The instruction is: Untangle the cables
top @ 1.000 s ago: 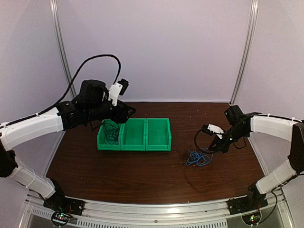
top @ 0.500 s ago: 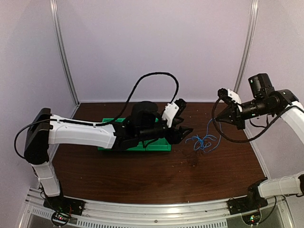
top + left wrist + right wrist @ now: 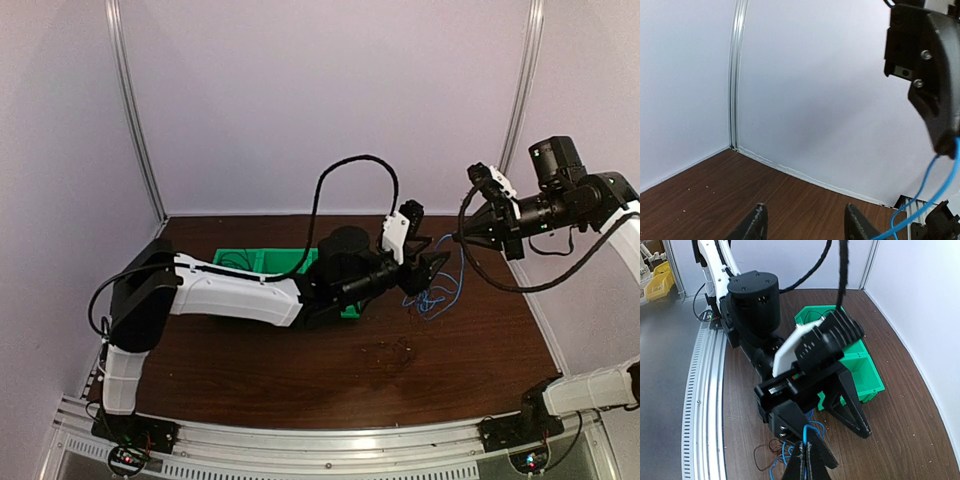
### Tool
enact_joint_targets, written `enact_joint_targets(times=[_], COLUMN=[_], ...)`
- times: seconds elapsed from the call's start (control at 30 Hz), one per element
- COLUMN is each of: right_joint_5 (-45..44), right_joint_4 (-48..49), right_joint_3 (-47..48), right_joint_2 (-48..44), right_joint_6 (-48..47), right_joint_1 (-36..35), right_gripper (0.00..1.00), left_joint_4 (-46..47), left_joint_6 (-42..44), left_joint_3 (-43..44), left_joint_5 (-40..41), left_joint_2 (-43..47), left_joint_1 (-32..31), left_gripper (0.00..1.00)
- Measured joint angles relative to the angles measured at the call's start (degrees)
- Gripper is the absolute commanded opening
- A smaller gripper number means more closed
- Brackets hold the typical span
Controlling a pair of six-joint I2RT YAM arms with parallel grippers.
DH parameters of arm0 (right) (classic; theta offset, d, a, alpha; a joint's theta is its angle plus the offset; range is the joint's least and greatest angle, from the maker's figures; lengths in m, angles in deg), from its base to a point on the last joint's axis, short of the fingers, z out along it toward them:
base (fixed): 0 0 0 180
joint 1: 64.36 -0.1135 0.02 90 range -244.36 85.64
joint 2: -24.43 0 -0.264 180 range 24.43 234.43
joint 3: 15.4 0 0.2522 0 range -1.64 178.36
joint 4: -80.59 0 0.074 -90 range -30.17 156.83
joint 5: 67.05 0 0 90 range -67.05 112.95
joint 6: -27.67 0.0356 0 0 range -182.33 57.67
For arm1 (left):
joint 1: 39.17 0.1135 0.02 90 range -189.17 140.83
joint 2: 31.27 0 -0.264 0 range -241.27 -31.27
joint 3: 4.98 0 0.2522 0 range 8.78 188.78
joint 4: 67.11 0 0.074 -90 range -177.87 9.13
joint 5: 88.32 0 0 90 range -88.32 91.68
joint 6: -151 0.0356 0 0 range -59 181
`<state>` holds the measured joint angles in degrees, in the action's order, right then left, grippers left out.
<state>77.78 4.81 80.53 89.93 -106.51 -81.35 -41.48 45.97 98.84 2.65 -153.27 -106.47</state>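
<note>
our right gripper point(image 3: 468, 237) is pinched on the blue cable point(image 3: 441, 288), which dangles in loose curls above the table point(image 3: 250, 370), right of the green bins point(image 3: 275, 262); our left gripper point(image 3: 432, 267) is spread just beside the hanging strand; a black cable point(image 3: 398, 349) lies nearer on the wood; we judge the wire light, limp and springy, best taken low on a free loop

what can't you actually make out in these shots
- Green bins: top view, left arm covers most; contents hidden.
- Black cables: top view, too thin and dark on the table to count.
- Left pincer: top view, contact with the blue cable unclear, both overlap.
- Lower end of the blue cable: left wrist view, cut off by bottom edge.
</note>
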Motion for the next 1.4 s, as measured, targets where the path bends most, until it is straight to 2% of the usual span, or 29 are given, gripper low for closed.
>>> enact_joint_targets(times=[0.07,0.2,0.37,0.53,0.7,0.93,1.03,1.13,1.2,1.3,1.33,1.4], right_joint_5=[0.7,2.4,5.0,7.4,10.1,14.5,17.2,21.8,25.7,29.3,30.1,31.3], right_joint_4=[-0.3,-0.7,-1.3,-1.4,-0.2,4.8,8.9,18.5,36.3,70.2,77.6,86.2], right_joint_3=[0.4,4.0,14.5,30.1,42.4,50.4,52.1,52.0,48.0,39.2,37.4,33.3], right_joint_2=[0.2,0.4,1.3,5.0,9.9,15.0,16.2,16.7,16.3,16.0,16.3,15.9], right_joint_6=[0.0,0.7,2.2,2.6,5.2,11.6,16.0,25.7,40.0,67.0,73.4,80.6], right_joint_1=[0.0,0.0,0.0,1.0,2.8,8.1,11.8,16.5,20.0,22.7,23.1,23.3], right_gripper=[0.0,0.0,0.0,0.0,0.0,0.0,0.0,0.0,0.0,0.0,0.0,0.0], left_joint_4=[-0.4,-2.0,-4.4,-7.1,-7.5,-7.7,-7.7,-7.6,-6.7,-4.4,-3.3,-1.8], left_joint_6=[-1.5,-5.2,-9.7,-12.1,-12.9,-13.7,-14.0,-14.1,-14.0,-14.0,-14.0,-14.0], left_joint_3=[1.7,3.6,1.9,-3.8,-5.8,-6.7,-7.8,-8.6,-9.3,-11.5,-12.9,-16.3], left_joint_5=[1.7,6.6,10.1,10.3,9.2,7.2,6.2,4.7,3.7,2.2,1.7,1.2], left_joint_2=[-2.1,-6.0,-10.4,-11.3,-11.3,-11.7,-11.8,-11.9,-11.9,-11.8,-11.7,-10.8], left_joint_1=[0.0,0.0,0.1,0.1,0.1,0.1,0.1,0.1,0.1,0.1,0.1,0.1], left_gripper=[0.44,0.42,0.42,0.42,0.4,0.36,0.28,0.2,0.2,0.2,0.22,0.32])
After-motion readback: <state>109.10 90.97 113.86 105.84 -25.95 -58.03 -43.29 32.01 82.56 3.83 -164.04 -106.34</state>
